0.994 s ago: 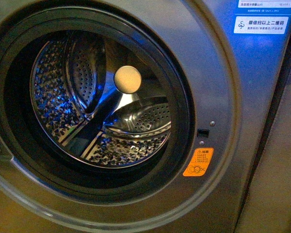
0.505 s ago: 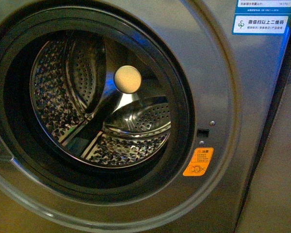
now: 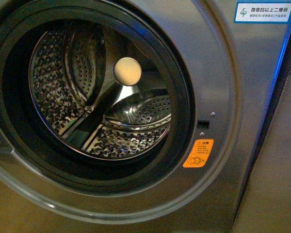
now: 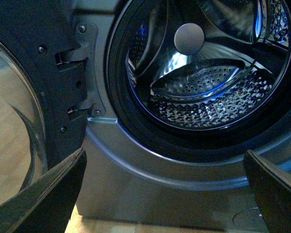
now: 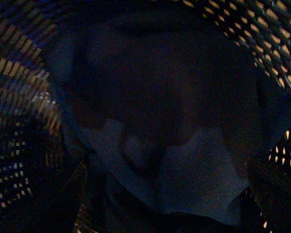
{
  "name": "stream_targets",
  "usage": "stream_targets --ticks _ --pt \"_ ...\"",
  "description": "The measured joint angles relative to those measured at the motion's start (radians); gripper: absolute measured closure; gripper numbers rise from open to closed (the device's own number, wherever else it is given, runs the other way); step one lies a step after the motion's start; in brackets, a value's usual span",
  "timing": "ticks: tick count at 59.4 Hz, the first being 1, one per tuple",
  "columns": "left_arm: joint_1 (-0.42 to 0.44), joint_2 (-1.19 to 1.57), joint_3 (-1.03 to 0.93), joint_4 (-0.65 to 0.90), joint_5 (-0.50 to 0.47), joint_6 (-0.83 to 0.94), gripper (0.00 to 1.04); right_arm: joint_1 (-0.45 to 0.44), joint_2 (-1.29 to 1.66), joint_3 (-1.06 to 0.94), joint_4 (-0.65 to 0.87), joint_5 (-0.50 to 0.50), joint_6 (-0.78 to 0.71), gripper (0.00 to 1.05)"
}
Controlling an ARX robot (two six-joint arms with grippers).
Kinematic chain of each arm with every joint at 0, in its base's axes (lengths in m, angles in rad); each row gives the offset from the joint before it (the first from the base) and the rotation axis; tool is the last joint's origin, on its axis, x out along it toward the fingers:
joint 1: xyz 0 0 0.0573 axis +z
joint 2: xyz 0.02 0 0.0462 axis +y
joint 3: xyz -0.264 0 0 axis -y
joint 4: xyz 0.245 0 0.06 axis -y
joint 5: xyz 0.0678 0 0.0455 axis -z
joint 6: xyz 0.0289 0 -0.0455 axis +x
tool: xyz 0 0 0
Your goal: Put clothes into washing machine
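The left gripper [image 4: 165, 194] gaped before the washing machine [image 3: 223, 73]'s drum [image 4: 208, 102]; the right gripper [image 5: 167, 204] (dimly seen) hung spread over the clothes [image 5: 194, 179].

I'm looking at a laundry spot: a grey front-loading washer [image 3: 223, 73] fills my view, its door [image 4: 19, 97] swung open, steel drum [image 3: 53, 87] showing, warning sticker [image 3: 198, 153] and label [image 3: 265, 11] on its front. Home or shop, I can't tell.
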Motion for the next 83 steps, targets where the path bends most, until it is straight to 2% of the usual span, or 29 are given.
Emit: stream_targets --ticks 28,59,83 --pt "0.000 0.000 0.000 0.000 0.000 0.000 0.07 -0.001 0.235 0.143 0.168 0.055 0.017 0.07" --pt "0.000 0.000 0.000 0.000 0.000 0.000 0.07 -0.014 0.391 0.303 0.167 0.088 0.027 0.07" --pt "0.000 0.000 0.000 0.000 0.000 0.000 0.07 -0.034 0.456 0.343 0.142 0.080 0.036 0.07"
